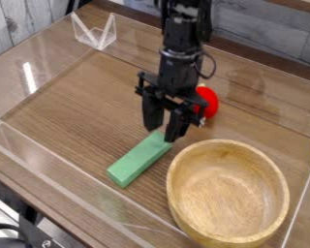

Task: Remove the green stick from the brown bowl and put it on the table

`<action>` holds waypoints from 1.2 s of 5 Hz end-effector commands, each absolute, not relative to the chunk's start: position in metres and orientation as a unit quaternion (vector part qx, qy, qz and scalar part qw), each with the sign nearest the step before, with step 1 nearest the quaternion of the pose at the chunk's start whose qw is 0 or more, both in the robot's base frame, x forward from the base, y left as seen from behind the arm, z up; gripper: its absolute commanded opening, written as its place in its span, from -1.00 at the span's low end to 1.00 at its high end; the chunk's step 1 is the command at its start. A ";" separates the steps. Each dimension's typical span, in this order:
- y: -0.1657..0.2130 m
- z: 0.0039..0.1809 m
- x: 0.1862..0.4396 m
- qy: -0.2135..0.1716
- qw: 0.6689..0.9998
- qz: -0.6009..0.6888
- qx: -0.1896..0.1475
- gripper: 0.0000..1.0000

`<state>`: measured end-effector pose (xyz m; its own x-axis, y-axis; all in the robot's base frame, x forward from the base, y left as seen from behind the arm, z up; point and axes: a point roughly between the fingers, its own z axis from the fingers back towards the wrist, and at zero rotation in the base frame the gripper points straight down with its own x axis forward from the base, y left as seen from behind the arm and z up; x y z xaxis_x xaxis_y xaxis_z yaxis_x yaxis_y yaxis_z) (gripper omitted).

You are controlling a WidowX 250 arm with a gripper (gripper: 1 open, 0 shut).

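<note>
The green stick (139, 159) lies flat on the table (67, 116), just left of the brown bowl (228, 192), pointing diagonally toward the front left. The bowl is empty inside. My gripper (166, 118) hangs open a little above the stick's far end, with nothing between its black fingers (148, 113). The arm rises from the gripper toward the top of the view.
A small red ball (203, 101) sits right behind the gripper, partly hidden by it. Clear acrylic walls (42, 170) border the table on the left and front. A clear angled piece (93, 34) stands at the back left.
</note>
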<state>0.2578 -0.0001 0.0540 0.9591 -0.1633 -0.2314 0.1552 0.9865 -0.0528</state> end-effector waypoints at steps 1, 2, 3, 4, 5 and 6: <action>0.000 0.087 0.275 0.064 0.995 -0.069 -0.020 1.00; -0.002 0.094 0.281 0.053 0.997 -0.060 -0.021 1.00; -0.003 0.111 0.285 0.034 0.997 -0.062 -0.023 1.00; -0.004 0.126 0.288 0.010 0.997 -0.067 -0.023 1.00; 0.001 0.145 0.288 -0.021 0.996 -0.080 -0.024 1.00; 0.005 0.153 0.286 -0.047 0.994 -0.094 -0.026 1.00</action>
